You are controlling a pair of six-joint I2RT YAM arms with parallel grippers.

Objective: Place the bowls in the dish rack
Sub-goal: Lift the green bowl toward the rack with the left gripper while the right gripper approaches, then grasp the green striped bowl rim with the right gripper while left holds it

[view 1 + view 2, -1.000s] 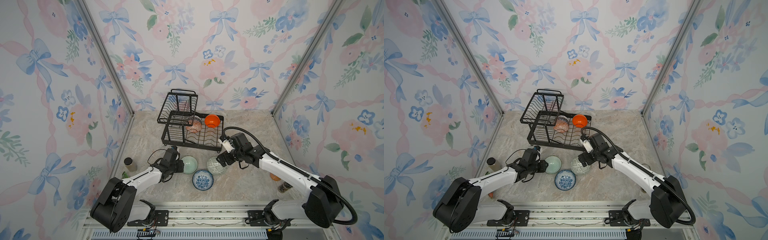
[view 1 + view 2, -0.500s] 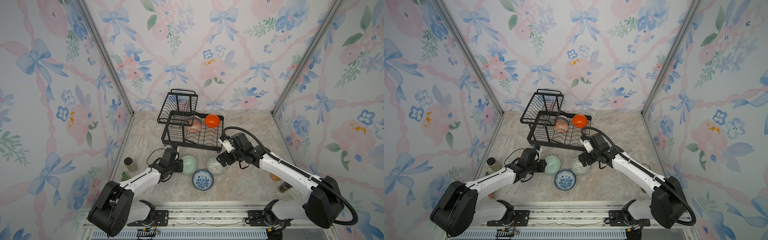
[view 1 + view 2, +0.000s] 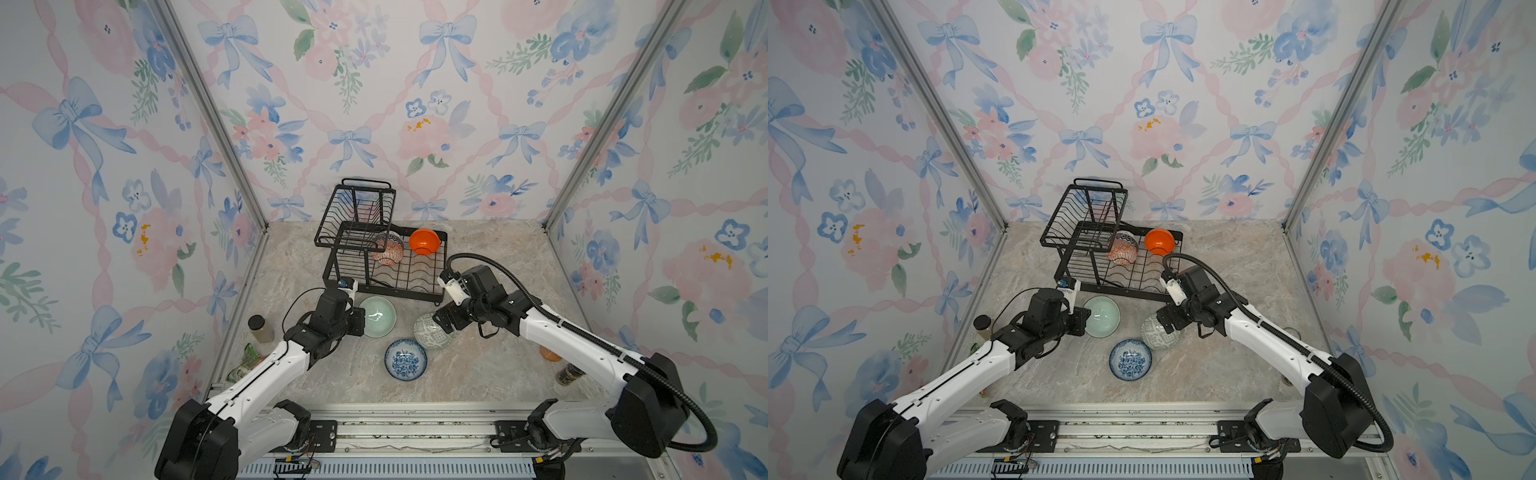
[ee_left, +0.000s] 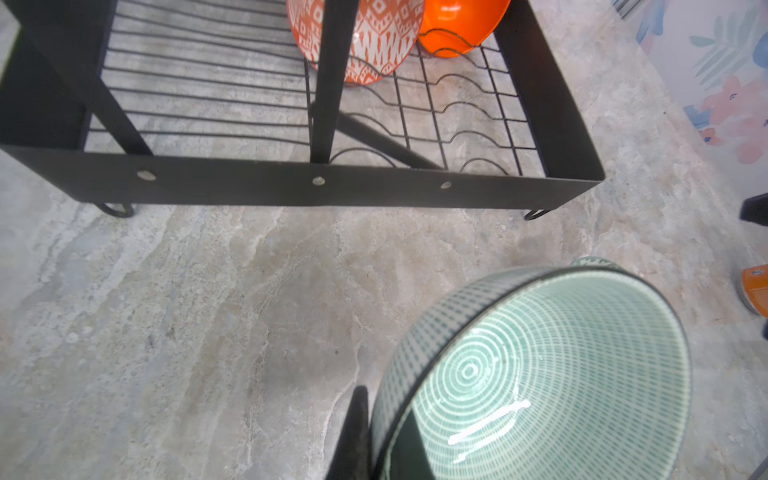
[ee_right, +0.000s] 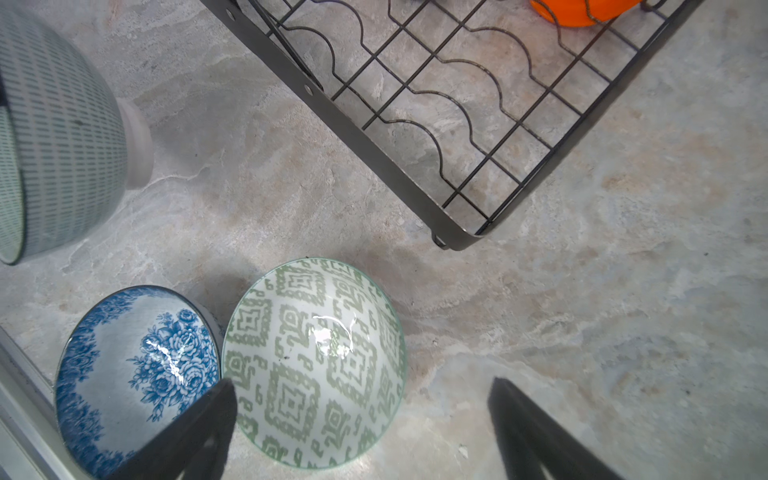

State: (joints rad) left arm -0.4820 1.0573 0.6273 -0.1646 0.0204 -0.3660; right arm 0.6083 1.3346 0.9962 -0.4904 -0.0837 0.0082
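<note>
Mint green bowl [image 4: 540,374] is pinched at its rim by the left gripper [image 4: 382,436].
Right gripper [image 5: 361,386] is held spread wide; the green-white bowl [image 5: 307,353] is seen partly between its jaws.

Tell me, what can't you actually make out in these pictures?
- Upper basket of the dish rack: in both top views its wires blur whatever lies behind them.
- Orange object: mostly behind the right arm in a top view; cut off by the edge in the left wrist view.
- Green packet: too small to read, partly under the left arm.
</note>
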